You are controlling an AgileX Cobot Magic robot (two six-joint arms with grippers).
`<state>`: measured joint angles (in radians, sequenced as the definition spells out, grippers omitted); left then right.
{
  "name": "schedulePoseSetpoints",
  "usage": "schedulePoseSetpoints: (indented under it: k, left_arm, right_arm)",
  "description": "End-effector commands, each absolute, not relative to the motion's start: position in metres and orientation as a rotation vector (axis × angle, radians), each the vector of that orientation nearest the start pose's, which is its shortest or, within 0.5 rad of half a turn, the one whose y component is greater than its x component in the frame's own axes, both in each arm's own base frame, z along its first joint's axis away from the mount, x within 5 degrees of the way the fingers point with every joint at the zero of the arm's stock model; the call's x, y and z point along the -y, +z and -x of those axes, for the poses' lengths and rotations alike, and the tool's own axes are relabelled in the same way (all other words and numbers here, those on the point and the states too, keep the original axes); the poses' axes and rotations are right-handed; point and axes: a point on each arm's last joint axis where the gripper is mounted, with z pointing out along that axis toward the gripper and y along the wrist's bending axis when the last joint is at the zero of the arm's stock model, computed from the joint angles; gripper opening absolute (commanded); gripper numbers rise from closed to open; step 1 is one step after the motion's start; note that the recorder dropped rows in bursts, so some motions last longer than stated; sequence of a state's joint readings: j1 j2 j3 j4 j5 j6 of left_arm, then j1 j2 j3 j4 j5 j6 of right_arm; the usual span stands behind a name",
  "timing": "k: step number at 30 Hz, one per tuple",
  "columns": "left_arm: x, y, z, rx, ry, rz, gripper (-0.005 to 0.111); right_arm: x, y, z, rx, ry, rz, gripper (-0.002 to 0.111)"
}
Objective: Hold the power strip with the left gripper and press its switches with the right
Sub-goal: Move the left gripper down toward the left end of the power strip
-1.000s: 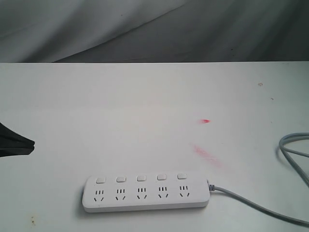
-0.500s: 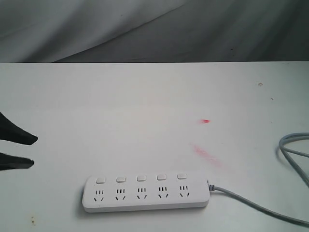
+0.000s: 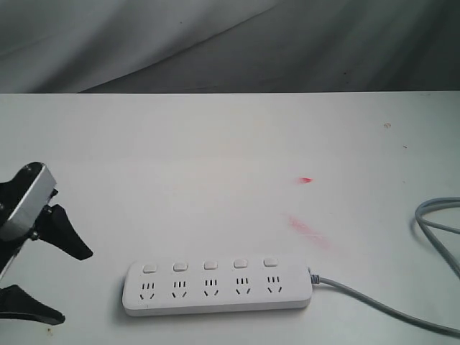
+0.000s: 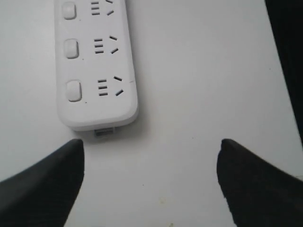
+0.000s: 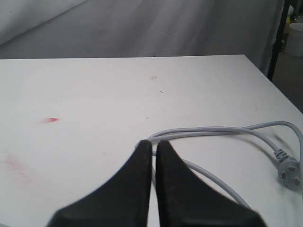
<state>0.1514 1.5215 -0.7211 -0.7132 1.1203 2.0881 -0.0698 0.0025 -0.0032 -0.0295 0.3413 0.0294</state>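
The white power strip (image 3: 217,287) lies flat near the table's front edge, its row of square switches (image 3: 210,265) on the far side of the sockets. In the left wrist view its rounded end (image 4: 97,61) sits just ahead of the fingers. My left gripper (image 3: 72,284) stands open to the left of the strip's end, touching nothing, with bare table between its black fingertips (image 4: 150,144). My right gripper (image 5: 154,143) is shut and empty above the grey cable (image 5: 222,130); it is outside the exterior view.
The grey cable (image 3: 388,305) runs off the strip's right end and loops at the table's right edge (image 3: 435,215), ending in a plug (image 5: 289,172). Red smears (image 3: 307,230) mark the white table (image 3: 215,158). Grey cloth hangs behind.
My left gripper has opened wide and moved in from the left edge toward the strip's left end, its grey block now showing. The strip and the right gripper have not moved.
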Motion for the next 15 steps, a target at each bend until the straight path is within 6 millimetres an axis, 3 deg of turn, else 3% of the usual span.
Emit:
schedulePoseSetpoints:
  k: [1,5,15]
  left_arm:
    - [0.031,0.171,-0.237,-1.911,-0.589,-1.858,0.074]
    - [0.041,0.162,-0.239,-1.900,-0.588,-1.900,0.074]
    - [0.050,0.166,-0.245,-1.910,-0.617,-1.765,0.074]
  right_arm:
    - [0.005,0.183,-0.053,-1.820,-0.063,-0.083,0.003]
    - [0.005,0.183,-0.053,-1.820,-0.063,-0.083,0.003]
    - [0.005,0.183,-0.053,-1.820,-0.063,-0.083,0.003]
